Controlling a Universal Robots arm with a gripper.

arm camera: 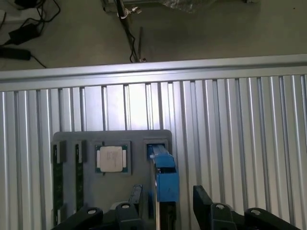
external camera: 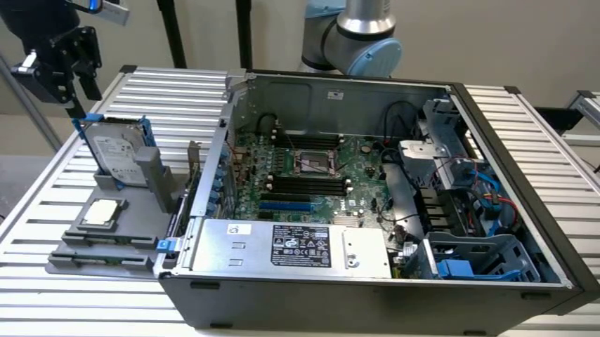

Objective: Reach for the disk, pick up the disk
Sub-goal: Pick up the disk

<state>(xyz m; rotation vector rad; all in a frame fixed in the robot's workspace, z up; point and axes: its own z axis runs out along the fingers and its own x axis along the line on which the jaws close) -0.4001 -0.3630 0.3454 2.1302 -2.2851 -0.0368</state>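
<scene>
Both jaws of the gripper point(arm camera: 168, 191) stand apart above the upright disk point(external camera: 117, 151); reach seems nearly done, grasping calls for straddling its edge

a table point(external camera: 525, 140) of ribbed aluminium slats spans the exterior view from nine to three o'clock. behind it, at one o'clock, is a plain pale wall point(external camera: 506, 42), and at eleven o'clock two black poles point(external camera: 173, 35) stand upright. in the wrist view, dull grey floor point(arm camera: 216, 33) beyond the table edge carries black cables point(arm camera: 29, 28), and glare brightens some slats.
</scene>
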